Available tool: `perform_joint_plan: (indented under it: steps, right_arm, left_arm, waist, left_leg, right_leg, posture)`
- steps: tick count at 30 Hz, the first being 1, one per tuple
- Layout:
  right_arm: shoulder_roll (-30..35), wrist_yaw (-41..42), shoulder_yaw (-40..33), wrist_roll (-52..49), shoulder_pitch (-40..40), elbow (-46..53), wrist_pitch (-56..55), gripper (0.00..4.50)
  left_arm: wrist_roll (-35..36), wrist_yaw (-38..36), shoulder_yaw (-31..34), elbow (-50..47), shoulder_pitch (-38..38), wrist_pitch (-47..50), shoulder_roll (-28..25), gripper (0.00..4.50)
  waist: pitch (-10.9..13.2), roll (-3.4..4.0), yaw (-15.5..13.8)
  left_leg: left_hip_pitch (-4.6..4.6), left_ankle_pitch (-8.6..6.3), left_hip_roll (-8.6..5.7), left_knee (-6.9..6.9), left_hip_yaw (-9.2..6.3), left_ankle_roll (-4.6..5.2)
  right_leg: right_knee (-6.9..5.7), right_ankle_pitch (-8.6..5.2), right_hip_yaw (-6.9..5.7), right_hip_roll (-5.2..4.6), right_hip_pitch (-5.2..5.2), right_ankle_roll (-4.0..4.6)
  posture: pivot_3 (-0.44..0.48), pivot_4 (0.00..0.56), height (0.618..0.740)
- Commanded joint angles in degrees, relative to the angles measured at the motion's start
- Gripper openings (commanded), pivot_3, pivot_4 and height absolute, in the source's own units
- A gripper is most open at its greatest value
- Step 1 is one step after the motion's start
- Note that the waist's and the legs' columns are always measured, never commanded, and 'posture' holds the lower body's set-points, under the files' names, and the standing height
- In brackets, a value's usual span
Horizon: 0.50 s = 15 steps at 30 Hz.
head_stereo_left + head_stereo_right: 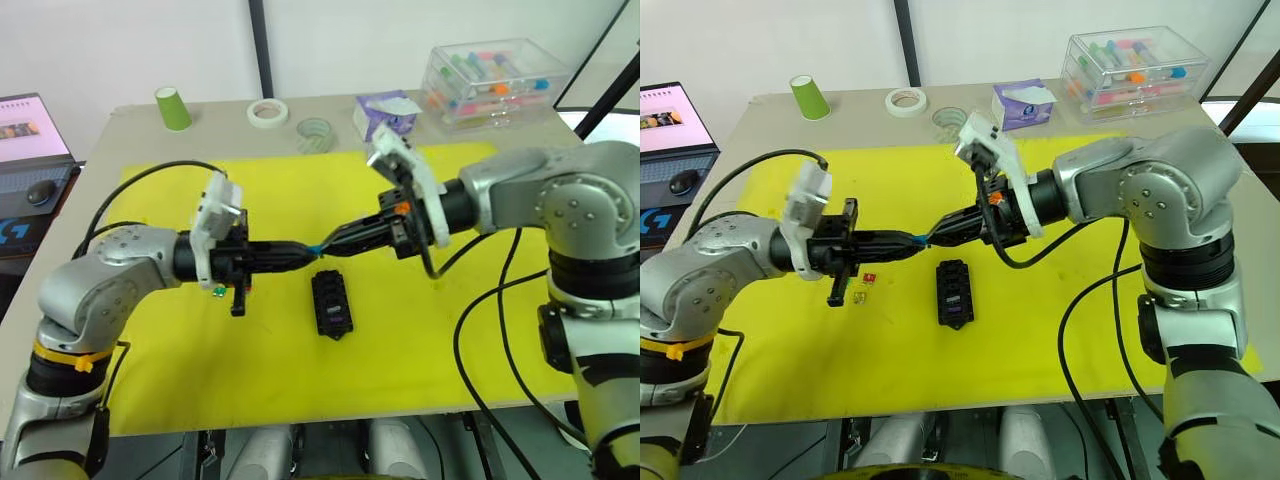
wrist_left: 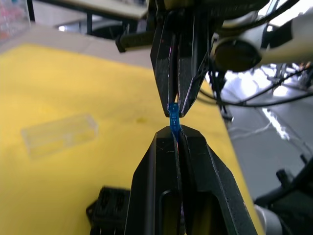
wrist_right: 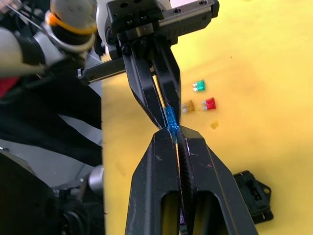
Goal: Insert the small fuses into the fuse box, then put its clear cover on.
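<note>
Above the yellow mat my two grippers meet tip to tip. A teal fuse (image 2: 173, 117) is pinched from both ends: my left gripper (image 2: 175, 132) is shut on one end and my right gripper (image 3: 174, 135) on the other. The same fuse (image 1: 317, 247) hangs a little above and behind the black fuse box (image 1: 331, 303), which lies flat with a purple fuse (image 1: 337, 319) in one slot. Loose green (image 3: 199, 85), yellow (image 3: 188, 105) and red (image 3: 210, 104) fuses lie on the mat under my left gripper. The clear cover (image 2: 58, 134) lies on the mat beyond the box.
Along the table's back edge stand a green cup (image 1: 173, 107), two tape rolls (image 1: 268, 112) (image 1: 314, 133), a purple tissue pack (image 1: 385, 112) and a clear case of coloured tubes (image 1: 495, 80). A laptop (image 1: 30, 150) sits off to the left. Black cables trail from both arms.
</note>
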<state>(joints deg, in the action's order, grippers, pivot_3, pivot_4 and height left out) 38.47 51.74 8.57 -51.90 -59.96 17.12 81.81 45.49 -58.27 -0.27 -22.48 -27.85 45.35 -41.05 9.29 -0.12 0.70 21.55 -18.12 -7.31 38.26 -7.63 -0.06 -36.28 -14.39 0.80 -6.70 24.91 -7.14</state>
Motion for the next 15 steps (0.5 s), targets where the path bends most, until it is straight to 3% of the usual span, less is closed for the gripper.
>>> perform_joint_plan:
  steps: [1, 4, 7, 9, 10, 15]
  right_arm:
    - [3.5, 4.6, 4.3, 4.4, 0.9, 3.8, -8.5, 0.00]
    - [7.5, 9.6, 10.6, 12.3, 4.4, 5.8, -20.4, 0.00]
    - [7.6, 13.4, 14.0, 21.9, 9.4, 4.7, -38.0, 0.00]
    - [7.0, 14.6, 15.2, 24.5, 10.6, 2.9, -41.2, 0.00]
    - [7.0, 15.5, 15.6, 25.1, 11.0, 2.4, -42.0, 0.00]
    - [6.4, 18.3, 16.8, 28.5, 13.1, 0.2, -46.3, 0.00]
  left_arm:
    - [-5.0, -1.0, -2.3, 0.1, 0.7, -3.0, -2.3, 1.44]
    - [-10.8, -3.8, -6.0, 0.8, 3.4, -7.9, -4.6, 2.48]
    - [-15.5, -4.9, -9.0, 2.2, 6.3, -12.8, -4.6, 3.58]
    - [-16.1, -4.9, -9.6, 2.7, 7.6, -13.6, -3.7, 4.25]
    - [-16.7, -4.9, -10.1, 3.1, 8.2, -14.3, -3.4, 4.42]
    - [-20.8, -4.6, -12.0, 4.8, 9.4, -18.2, -1.7, 4.42]
  waist:
    - [0.0, -0.01, 0.0]
    - [0.0, -0.01, 0.0]
    - [0.0, -0.01, 0.0]
    - [0.0, -0.01, 0.0]
    - [0.0, -0.03, 0.0]
    - [0.0, -0.04, -0.2]
  left_leg:
    - [0.00, 0.00, 0.00, -0.01, 0.00, 0.00]
    - [0.00, 0.00, 0.00, -0.02, 0.00, 0.00]
    - [-0.01, 0.00, 0.01, -0.03, 0.02, 0.00]
    - [0.01, 0.00, 0.01, -0.02, 0.04, 0.00]
    - [0.02, 0.00, 0.01, -0.02, 0.03, 0.00]
    - [0.00, 0.00, 0.01, -0.01, 0.02, 0.00]
  right_leg:
    - [0.01, 0.00, -0.01, 0.01, 0.00, 0.00]
    - [0.02, 0.00, -0.05, 0.01, 0.01, 0.00]
    - [0.03, 0.00, -0.05, 0.02, 0.00, 0.00]
    - [0.02, 0.00, -0.05, 0.02, 0.04, 0.00]
    - [0.02, 0.00, -0.05, 0.02, 0.05, 0.00]
    - [0.03, 0.00, -0.05, 0.02, 0.00, 0.00]
  posture:
    - [0.000, 0.150, 0.740]
    - [0.000, 0.150, 0.740]
    - [0.000, 0.150, 0.740]
    - [0.000, 0.150, 0.740]
    - [0.000, 0.150, 0.740]
    - [0.000, 0.150, 0.740]
